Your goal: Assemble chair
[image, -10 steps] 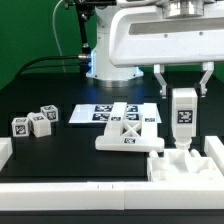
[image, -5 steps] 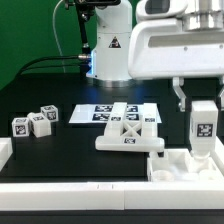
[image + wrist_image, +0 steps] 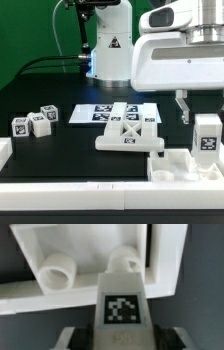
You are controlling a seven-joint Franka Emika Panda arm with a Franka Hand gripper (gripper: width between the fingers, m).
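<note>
My gripper [image 3: 205, 116] is shut on a white chair leg [image 3: 207, 136] with a black-and-white tag, holding it upright at the exterior view's right. The leg's lower end hangs just over a white chair block [image 3: 180, 165] at the front right. In the wrist view the tagged leg [image 3: 122, 303] fills the gap of the gripper [image 3: 122, 339], and dark pads [image 3: 83, 338] press on both its sides. Beyond its tip lie two round sockets [image 3: 55, 276] of the chair block [image 3: 30, 294]. An X-braced panel [image 3: 128, 134] lies in the middle of the table.
The marker board [image 3: 92, 114] lies behind the X-braced panel. Three small tagged blocks [image 3: 38, 122] stand at the exterior view's left. Plain white edge blocks [image 3: 6, 152] line the left side and the front edge. The robot's base [image 3: 108, 55] stands at the back.
The gripper has carried the leg toward the exterior view's right and lowered it, from over the block's middle to near its right end. The grip has not changed.
</note>
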